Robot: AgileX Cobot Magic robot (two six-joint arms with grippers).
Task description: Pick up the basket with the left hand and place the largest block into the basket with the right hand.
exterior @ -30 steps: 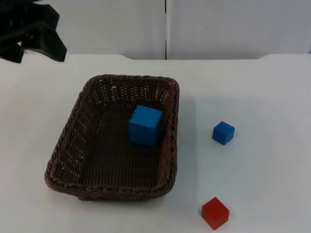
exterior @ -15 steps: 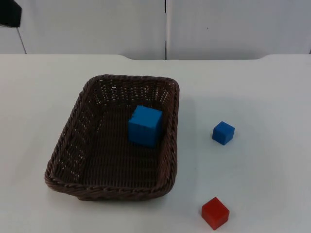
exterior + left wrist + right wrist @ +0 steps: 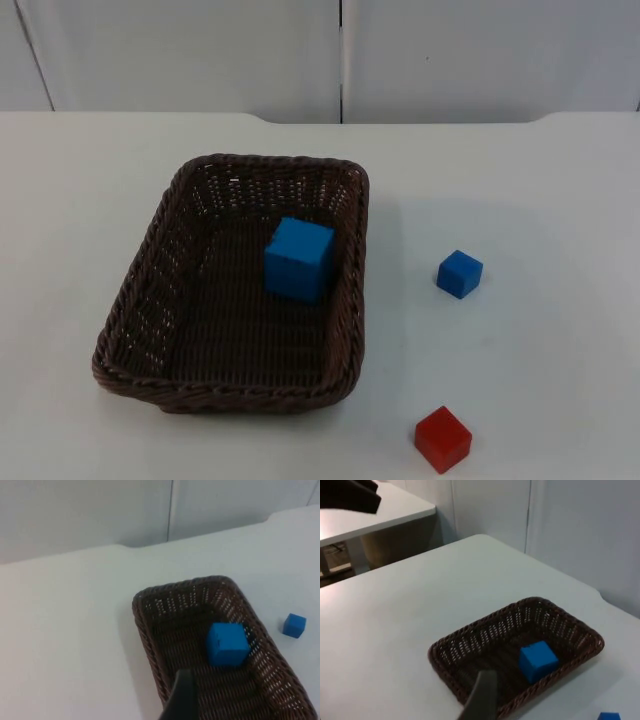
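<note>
A dark brown wicker basket [image 3: 150,292] stands on the white table, left of centre. The largest block, a blue cube [image 3: 299,259], lies inside it against the right wall. My left gripper [image 3: 182,700] hovers high off to the left of the basket, well apart from it, looking down on the big blue cube [image 3: 228,644]. My right gripper [image 3: 482,695] is also raised, well clear of the basket [image 3: 470,630] and the cube [image 3: 538,661] in it. Neither gripper touches anything.
A small blue cube [image 3: 459,274] lies on the table right of the basket, and a red cube [image 3: 442,438] sits near the front edge. The grey partition wall [image 3: 340,50] closes the table at the back.
The left arm, at the upper left a second ago, has drawn back out of the top view. Basket and blocks have not moved.
</note>
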